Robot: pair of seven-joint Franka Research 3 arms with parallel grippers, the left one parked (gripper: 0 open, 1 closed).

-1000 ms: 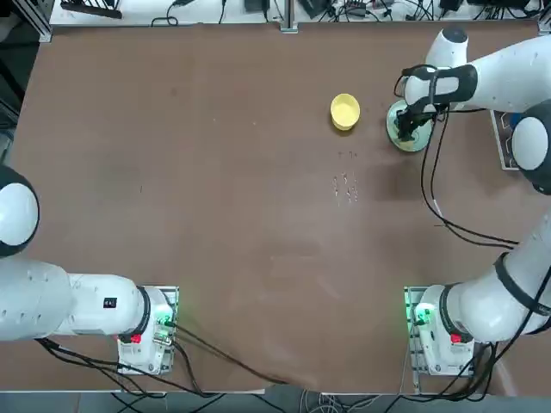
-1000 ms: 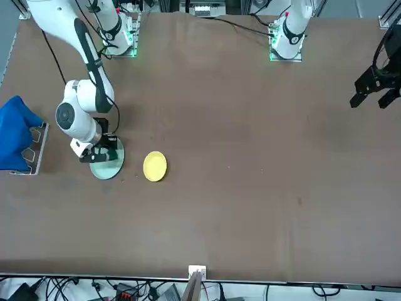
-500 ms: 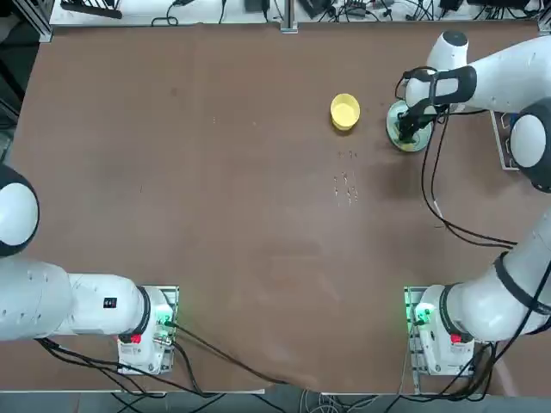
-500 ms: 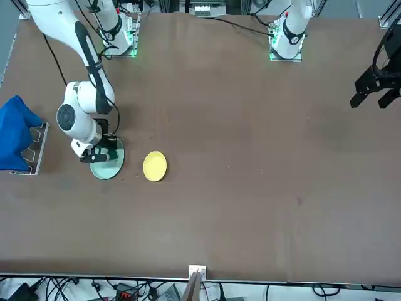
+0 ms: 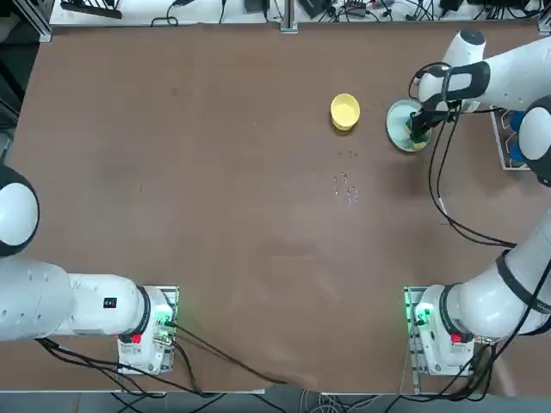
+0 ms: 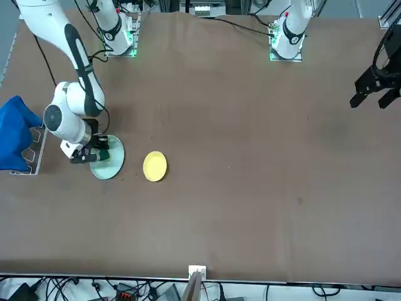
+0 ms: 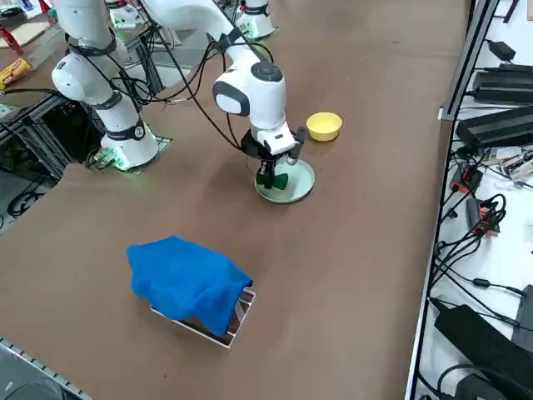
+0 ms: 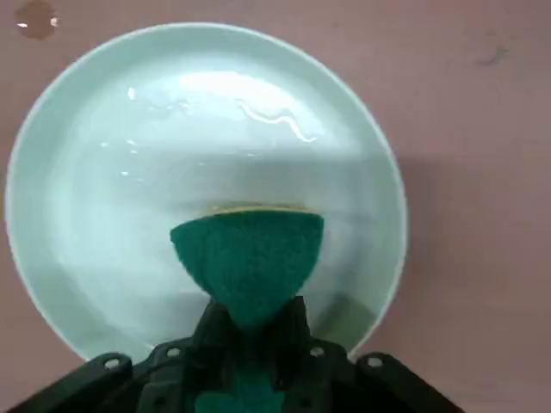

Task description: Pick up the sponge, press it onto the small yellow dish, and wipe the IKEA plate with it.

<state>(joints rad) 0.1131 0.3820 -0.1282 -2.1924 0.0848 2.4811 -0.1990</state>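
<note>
My right gripper is shut on the sponge, whose dark green top is squeezed into a wedge with a thin yellow edge showing. The sponge sits down on the pale mint IKEA plate, which shows wet streaks. In the top view the gripper stands over the plate's right part. The small yellow dish lies apart, just left of the plate. From the right side the gripper points straight down, with the sponge on the plate and the dish beyond it.
A blue cloth drapes over a small rack at the table's right edge, near the plate. The arm's black cable hangs over the table below the plate. A few small specks lie mid-table.
The right gripper has slid with the sponge across the plate toward the table's right edge, from the plate's middle to its right part. The dish and the plate have stayed put.
</note>
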